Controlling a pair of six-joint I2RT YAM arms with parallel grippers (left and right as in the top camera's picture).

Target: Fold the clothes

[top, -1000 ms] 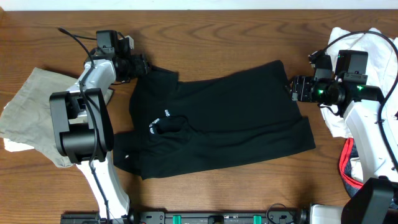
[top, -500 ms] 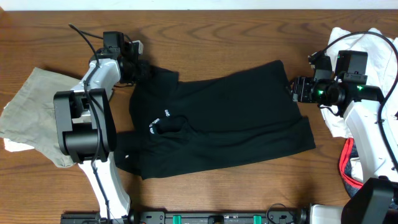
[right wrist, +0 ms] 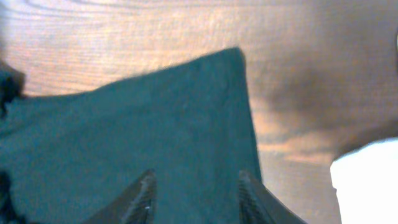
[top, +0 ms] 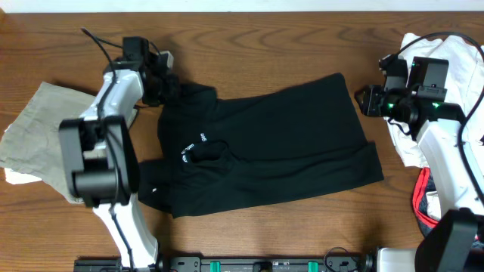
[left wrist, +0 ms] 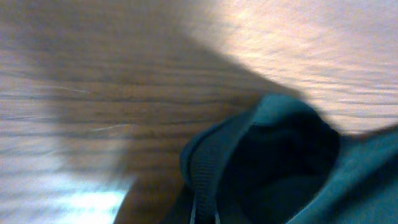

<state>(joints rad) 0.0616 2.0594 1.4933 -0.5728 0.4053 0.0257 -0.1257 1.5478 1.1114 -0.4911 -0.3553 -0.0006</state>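
We see the black shirt (top: 272, 143) spread flat in the middle of the surface (top: 265, 45). Our left pincer (top: 165, 80) is closed at its far left sleeve; whether it has caught fabric we cannot tell. Our right pincer (right wrist: 196, 202) stands apart over the shirt's right corner.

Shirt (top: 265, 143) centre, garment (top: 34, 136) left, heap (top: 465, 51) right, possibly several

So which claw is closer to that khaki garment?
Left. The left claw is at the black shirt's collar end, beside the khaki garment; the right claw is at the shirt's far edge.
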